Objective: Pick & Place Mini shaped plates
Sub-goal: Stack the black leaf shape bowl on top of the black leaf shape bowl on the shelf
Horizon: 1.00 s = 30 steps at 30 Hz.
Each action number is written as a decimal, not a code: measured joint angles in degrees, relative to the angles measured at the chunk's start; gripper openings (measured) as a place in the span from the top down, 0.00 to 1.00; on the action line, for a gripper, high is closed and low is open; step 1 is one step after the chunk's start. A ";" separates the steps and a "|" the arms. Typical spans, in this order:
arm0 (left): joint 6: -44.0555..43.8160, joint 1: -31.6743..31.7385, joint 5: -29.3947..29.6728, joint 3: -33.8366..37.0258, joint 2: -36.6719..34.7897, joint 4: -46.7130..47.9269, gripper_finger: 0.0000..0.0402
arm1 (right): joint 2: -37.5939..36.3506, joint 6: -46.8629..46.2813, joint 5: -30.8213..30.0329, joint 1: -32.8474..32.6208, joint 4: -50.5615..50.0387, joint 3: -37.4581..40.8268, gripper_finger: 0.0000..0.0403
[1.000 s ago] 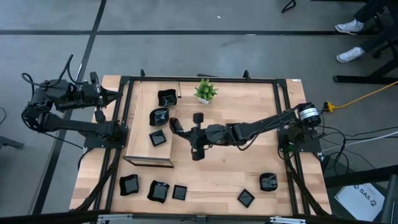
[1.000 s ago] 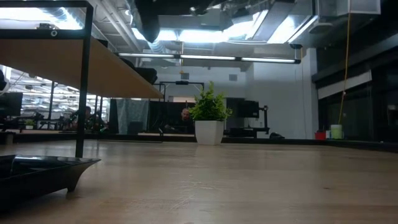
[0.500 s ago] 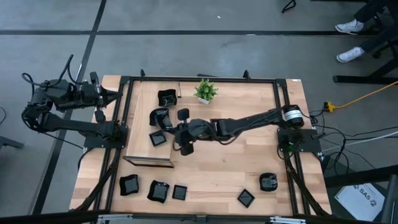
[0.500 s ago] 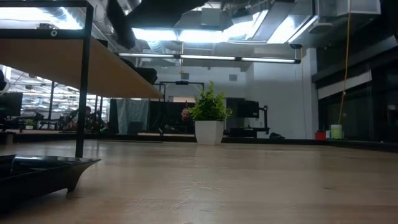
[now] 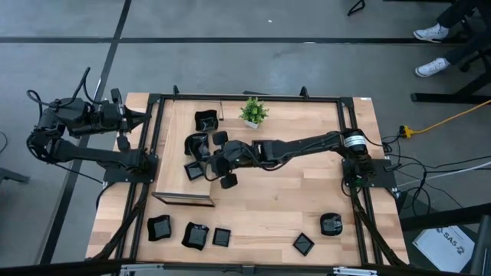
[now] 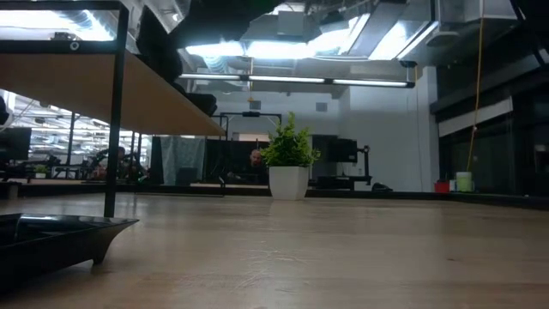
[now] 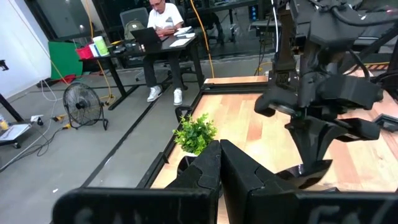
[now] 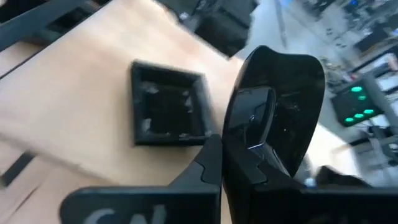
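Observation:
My right gripper [image 5: 205, 147] reaches over a raised wooden platform [image 5: 173, 184] at the table's left and is shut on a rounded glossy black mini plate [image 8: 277, 106]. A square black plate [image 8: 168, 112] lies flat on the platform just beyond it. Two more plates [image 5: 205, 120] [image 5: 195, 170] rest on that platform. Several others lie along the table's near edge [image 5: 196, 235] [image 5: 304, 244]. My left gripper [image 7: 219, 163] is shut on nothing and waits off the table's left edge [image 5: 142, 119]. My right gripper pinches the rounded plate's rim [image 8: 244, 140] between its two fingers. The fingers come almost level from the table's right side. The plate stands on edge beyond the fingertips, its hollow side showing, above the platform's top.
A small potted plant [image 5: 252, 112] stands at the far middle. The platform stands on thin black legs [image 6: 111, 129], and one plate [image 6: 60, 236] lies on the table in front of it. A dark frame rail [image 5: 253, 98] borders the table. A person sits at a desk beyond the table [image 7: 163, 25].
My right gripper has travelled toward the table's left edge, from the table's middle to over the raised platform, carrying the plate. It has rolled a little and stayed shut.

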State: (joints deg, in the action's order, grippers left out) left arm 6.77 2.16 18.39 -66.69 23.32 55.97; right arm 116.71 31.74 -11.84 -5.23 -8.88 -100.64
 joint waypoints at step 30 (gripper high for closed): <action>0.02 -0.01 0.00 0.00 0.01 0.00 0.99 | -0.04 5.99 6.83 4.90 2.20 0.04 0.97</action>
State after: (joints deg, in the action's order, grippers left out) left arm 6.79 2.15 18.39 -66.70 23.33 55.97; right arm 116.66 37.73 -5.01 -0.33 -6.68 -100.60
